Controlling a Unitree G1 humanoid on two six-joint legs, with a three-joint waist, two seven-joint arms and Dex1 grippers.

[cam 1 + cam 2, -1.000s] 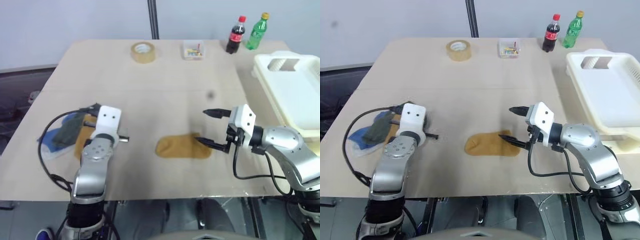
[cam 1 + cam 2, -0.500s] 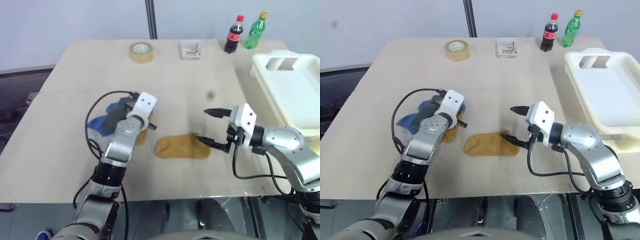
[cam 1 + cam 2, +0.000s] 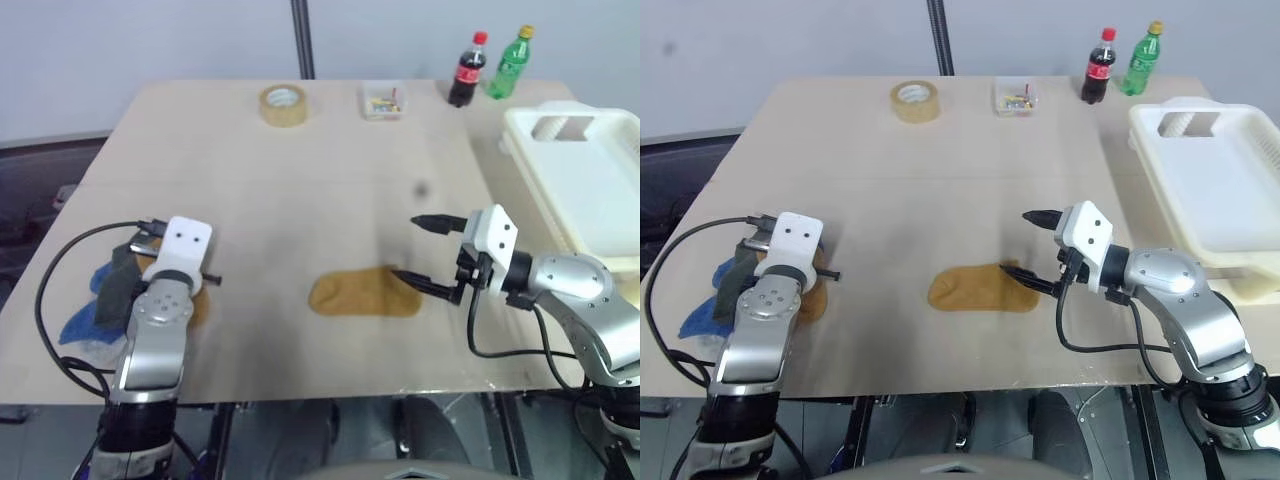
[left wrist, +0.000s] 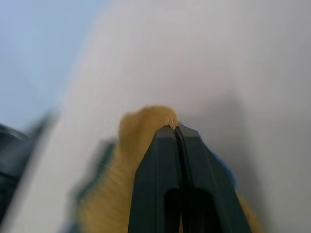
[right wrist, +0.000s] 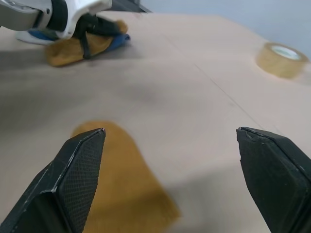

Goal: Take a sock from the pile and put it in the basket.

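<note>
Here the pile (image 3: 110,300) of socks — blue, dark grey-green and mustard — lies near the table's left edge, partly hidden behind the left gripper (image 4: 176,130). In the left wrist view that gripper's two black fingers are pressed flat together, with a mustard sock from the pile just beyond their tips; whether the tips pinch any of its fabric I cannot tell.

One mustard sock (image 3: 362,294) lies flat on its own near the middle of the table's front half, well apart from the pile. The right gripper (image 3: 420,252) sits at the sock's right end with its fingers spread wide: the lower finger's tip is over the sock's right edge, the upper one over bare table behind it. In the right wrist view both fingers (image 5: 80,170) stand far apart, the sock below the one and nothing held between them.

The basket (image 3: 1215,180) — cream-white, rectangular, with slotted sides and a handle cut-out at its far end — stands at the table's right edge, well apart from both the pile and the single sock. No sock shows inside it.

Along the table's (image 3: 330,170) far edge stand a roll of tape (image 3: 284,104), a small clear box (image 3: 385,101) of coloured bits, a cola bottle (image 3: 465,70) and a green bottle (image 3: 509,64) just beside it.
</note>
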